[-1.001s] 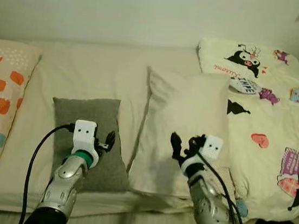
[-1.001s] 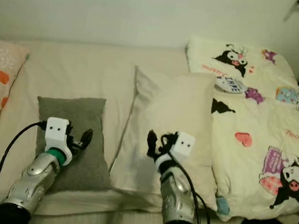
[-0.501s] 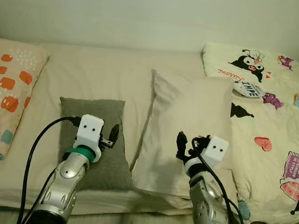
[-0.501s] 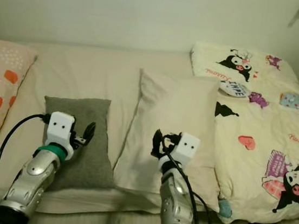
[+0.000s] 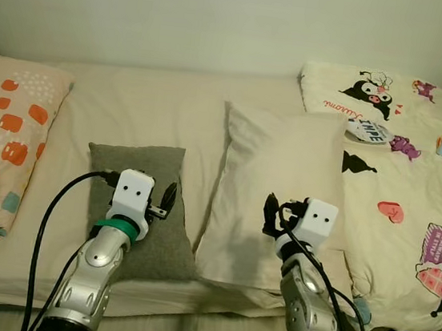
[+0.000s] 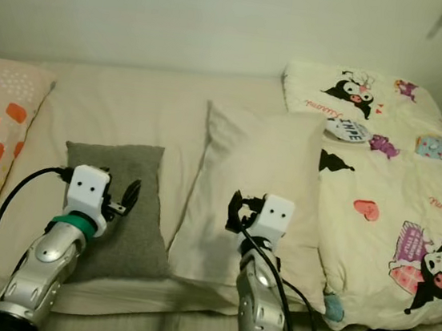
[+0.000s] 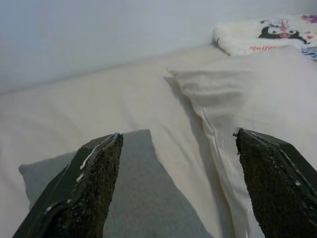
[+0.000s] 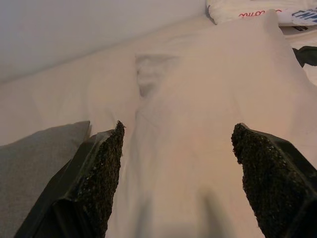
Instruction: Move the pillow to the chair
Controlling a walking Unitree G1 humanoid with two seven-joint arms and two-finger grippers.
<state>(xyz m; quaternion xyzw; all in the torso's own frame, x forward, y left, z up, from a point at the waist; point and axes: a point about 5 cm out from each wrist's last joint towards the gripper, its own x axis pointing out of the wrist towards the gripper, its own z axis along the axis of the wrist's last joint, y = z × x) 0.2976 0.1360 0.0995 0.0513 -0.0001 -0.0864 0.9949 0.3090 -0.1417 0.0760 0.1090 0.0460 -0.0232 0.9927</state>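
A large cream pillow lies in the middle of the bed, next to a small grey pillow on its left. My right gripper hovers over the near half of the cream pillow, open, with the pillow seen between its wide-set fingers. Above the grey pillow's right side is my left gripper, also open and holding nothing. In the left wrist view the grey pillow lies below the fingers and the cream pillow's edge is to one side.
The bed's cream sheet runs back to a white wall. An orange-spotted pillow lies at the far left. A cartoon-print quilt covers the right side. The mattress's front edge is just below my arms.
The whole view shifted slightly down and right over the last second, so the camera moved. Both grippers stay open over their pillows; the right one barely moved.
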